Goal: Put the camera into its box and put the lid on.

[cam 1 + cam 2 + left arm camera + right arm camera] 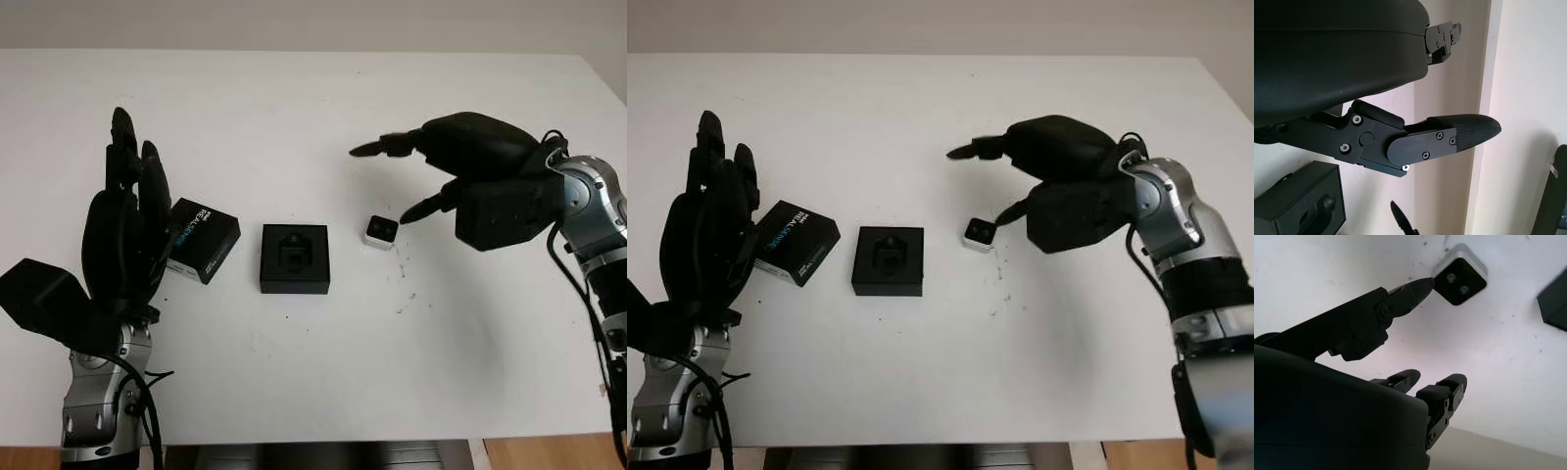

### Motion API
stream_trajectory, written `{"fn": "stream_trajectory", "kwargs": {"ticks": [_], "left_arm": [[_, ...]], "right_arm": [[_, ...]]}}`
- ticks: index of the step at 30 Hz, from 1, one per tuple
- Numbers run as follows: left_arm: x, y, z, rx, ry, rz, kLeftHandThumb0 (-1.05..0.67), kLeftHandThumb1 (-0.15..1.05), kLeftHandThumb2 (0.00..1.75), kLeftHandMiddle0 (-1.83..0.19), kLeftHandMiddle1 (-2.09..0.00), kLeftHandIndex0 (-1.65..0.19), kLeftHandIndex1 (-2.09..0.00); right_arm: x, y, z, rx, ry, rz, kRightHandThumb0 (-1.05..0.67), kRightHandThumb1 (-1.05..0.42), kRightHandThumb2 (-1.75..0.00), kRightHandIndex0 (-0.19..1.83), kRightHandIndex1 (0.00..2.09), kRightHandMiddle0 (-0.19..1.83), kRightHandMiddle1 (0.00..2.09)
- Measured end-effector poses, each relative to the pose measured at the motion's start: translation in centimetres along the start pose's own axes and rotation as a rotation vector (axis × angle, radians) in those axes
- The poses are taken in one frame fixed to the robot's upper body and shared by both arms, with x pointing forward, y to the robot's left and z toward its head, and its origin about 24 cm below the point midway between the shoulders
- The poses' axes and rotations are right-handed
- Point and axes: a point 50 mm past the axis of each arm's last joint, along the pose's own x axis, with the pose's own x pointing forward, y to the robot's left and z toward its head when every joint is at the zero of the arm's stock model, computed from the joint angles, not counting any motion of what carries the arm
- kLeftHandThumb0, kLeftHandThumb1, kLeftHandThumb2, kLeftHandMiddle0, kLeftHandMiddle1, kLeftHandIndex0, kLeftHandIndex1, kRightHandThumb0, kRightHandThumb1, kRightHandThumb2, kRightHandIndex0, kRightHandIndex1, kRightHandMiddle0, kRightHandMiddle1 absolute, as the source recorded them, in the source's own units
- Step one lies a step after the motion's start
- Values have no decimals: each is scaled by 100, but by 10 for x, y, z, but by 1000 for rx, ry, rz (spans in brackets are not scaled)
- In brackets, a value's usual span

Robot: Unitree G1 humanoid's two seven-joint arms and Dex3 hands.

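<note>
Left eye view is showing the camera (380,231) sitting just right of centre on the white table (313,98), with bare surface stretching wide toward the far edge and the lower middle. The box (295,258) is lying open at centre, the lid (202,239) just left of it. The right hand (416,176) is hovering released beside the camera, thumb tip nearly touching it; the left hand (122,225), open, is partly hiding the lid at left.
</note>
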Motion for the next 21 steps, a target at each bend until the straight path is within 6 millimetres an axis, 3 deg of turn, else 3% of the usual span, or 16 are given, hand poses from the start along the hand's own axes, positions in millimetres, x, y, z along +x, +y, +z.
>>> {"fn": "stream_trajectory", "kwargs": {"ticks": [3, 8, 14, 21], "left_arm": [[0, 0, 0, -3, 6, 1, -70, 105, 60, 19, 0, 19, 0], [0, 0, -1, -6, 10, 0, -70, 105, 60, 19, 0, 19, 0], [0, 0, -1, -6, 10, -1, -70, 105, 61, 19, 0, 19, 0], [0, 0, -1, -7, 10, -5, -70, 105, 61, 19, 0, 19, 0]], "right_arm": [[0, 1, 0, -100, -12, 36, -18, -75, -5, 49, 11, 45, 9], [-3, 6, -3, -178, -29, 47, -10, -90, -9, 52, 10, 47, 7], [-5, 8, -6, -174, -36, 60, -23, -86, -5, 47, 6, 42, 4], [-6, 12, -6, -166, -51, 80, -25, -85, -5, 48, 7, 45, 6]]}}
